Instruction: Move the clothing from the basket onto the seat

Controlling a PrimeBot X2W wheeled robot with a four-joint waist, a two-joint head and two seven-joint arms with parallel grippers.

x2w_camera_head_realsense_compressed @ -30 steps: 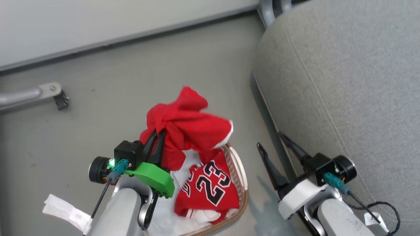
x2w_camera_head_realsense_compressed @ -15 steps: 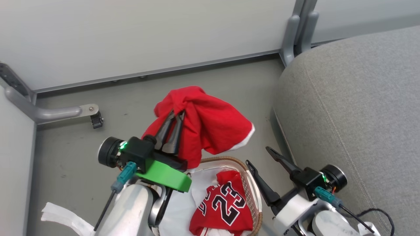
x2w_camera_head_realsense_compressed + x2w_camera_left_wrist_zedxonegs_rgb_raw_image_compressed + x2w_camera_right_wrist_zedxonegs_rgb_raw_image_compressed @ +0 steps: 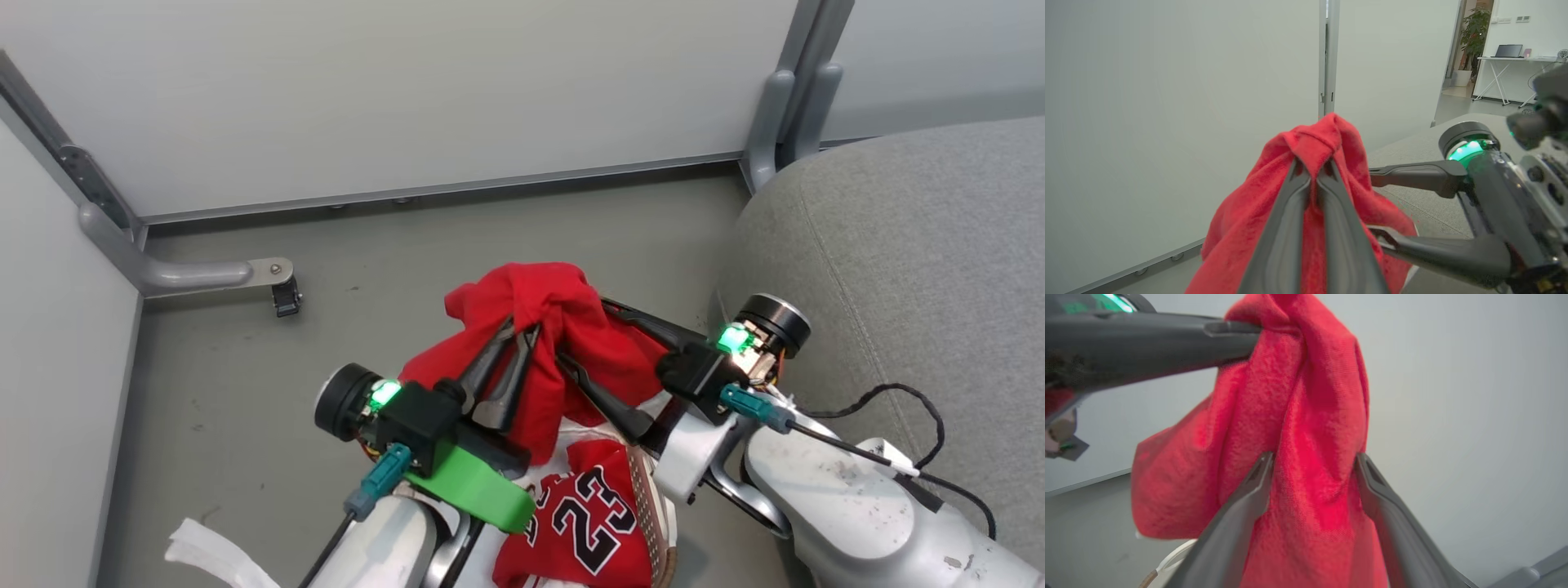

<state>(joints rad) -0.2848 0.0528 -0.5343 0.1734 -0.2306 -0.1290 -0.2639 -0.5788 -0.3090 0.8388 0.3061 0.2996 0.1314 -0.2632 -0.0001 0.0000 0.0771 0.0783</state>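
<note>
Although the head view itself has shifted as the camera rose, we log two real changes in it.
- Left hand [image 3: 521, 328], centre of frame: jaws pinched narrow on a bunch of the plain red garment [image 3: 539, 298]. A second ago the garment trailed down to the basket [image 3: 649, 506]; now it hangs clear above it.
- Right hand [image 3: 584, 331]: earlier idle beside the seat [image 3: 898, 245] at lower right, now brought across to centre. Its jaws are wide, one finger on either side of the hanging cloth, not closed on it.
- Jersey [image 3: 584, 523], bottom centre: lying in the basket, untouched.
- Seat, right side of frame: no clothing on the part we see.

Left wrist view.
- Left hand [image 3: 1314, 165] is clamped on the gathered peak of the plain red garment [image 3: 1237, 228] at centre.
- Right hand [image 3: 1372, 202] enters from the right edge, fingers spread.

Right wrist view.
- Right hand [image 3: 1314, 457] straddles the plain red garment [image 3: 1310, 416] mid-frame, jaws wide.
- Fingers [image 3: 1167, 339] of the left hand hold its top at upper left.

Assessment: we judge one garment out of the basket but undelivered. A second hold seems to be in preparation before the carry to the seat. The jersey remains to be fetched.
</note>
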